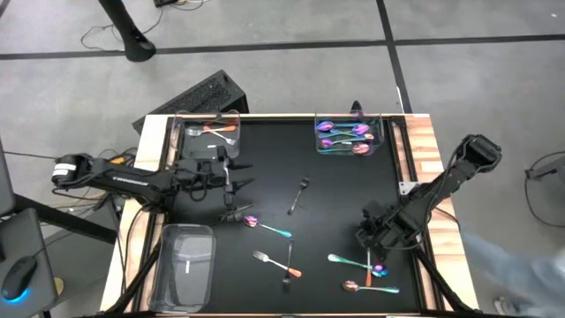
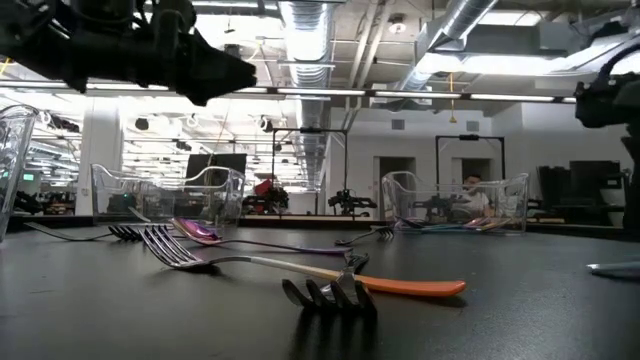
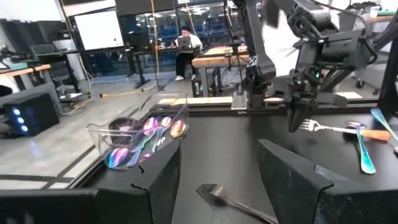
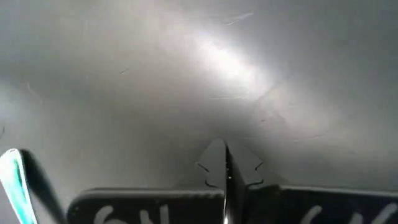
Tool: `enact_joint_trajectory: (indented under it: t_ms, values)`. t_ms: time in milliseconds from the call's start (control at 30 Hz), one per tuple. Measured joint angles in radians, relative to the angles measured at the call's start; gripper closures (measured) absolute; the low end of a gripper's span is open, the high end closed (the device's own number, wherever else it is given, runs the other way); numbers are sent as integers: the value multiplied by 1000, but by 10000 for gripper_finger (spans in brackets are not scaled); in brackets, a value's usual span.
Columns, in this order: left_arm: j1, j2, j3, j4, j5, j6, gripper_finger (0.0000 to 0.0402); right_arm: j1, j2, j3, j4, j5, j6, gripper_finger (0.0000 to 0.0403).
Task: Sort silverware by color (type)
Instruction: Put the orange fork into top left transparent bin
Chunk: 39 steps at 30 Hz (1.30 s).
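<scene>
Silverware lies scattered on the black table [image 1: 335, 212]: a dark fork [image 1: 298, 194], an iridescent spoon [image 1: 265, 226], an orange-handled fork [image 1: 275, 262] beside another dark fork [image 1: 288, 269], and teal and iridescent pieces [image 1: 357, 261] near the right front. My left gripper [image 1: 237, 177] hovers open and level at the left; in its wrist view the dark fork [image 3: 231, 200] lies on the table ahead of its fingers. My right gripper [image 4: 224, 163] points down over bare table next to the teal pieces, shut, with nothing between its fingertips. A teal handle [image 4: 12, 180] lies beside it.
A clear tray [image 1: 210, 132] at the far left holds orange pieces. The far right tray [image 1: 350, 137] holds iridescent spoons [image 3: 146, 140]. A third tray [image 1: 185, 265] stands at the near left. People sit in the room beyond the table.
</scene>
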<state>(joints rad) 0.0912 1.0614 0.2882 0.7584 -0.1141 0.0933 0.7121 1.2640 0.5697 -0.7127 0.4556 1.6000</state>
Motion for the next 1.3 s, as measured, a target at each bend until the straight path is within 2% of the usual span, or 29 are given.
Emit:
enact_joint_trajectory:
  t_ms: [100,267,433,567,700,800,900,1133,1300]
  values:
    - [10,101,0,120,5,0,203,-35,-35,0,-19,92,-53,396]
    - [23,268,48,243,38,-6,203,-123,-93,1,-5,335,-211,396]
    - [26,424,151,262,103,-23,203,-231,-127,1,69,582,-407,396]
    - [29,540,264,254,148,-50,203,-315,-127,1,213,679,-614,396]
    - [53,633,385,197,275,-63,203,-386,-111,1,472,661,-918,396]
    - [80,686,461,150,365,-90,203,-415,-104,2,711,572,-1170,396]
    - [100,713,511,135,437,-98,203,-428,-95,2,885,490,-1347,396]
    - [104,726,566,78,530,-45,203,-444,-97,2,1057,458,-1536,396]
    - [102,727,584,69,521,-38,203,-498,-97,2,1193,328,-1608,396]
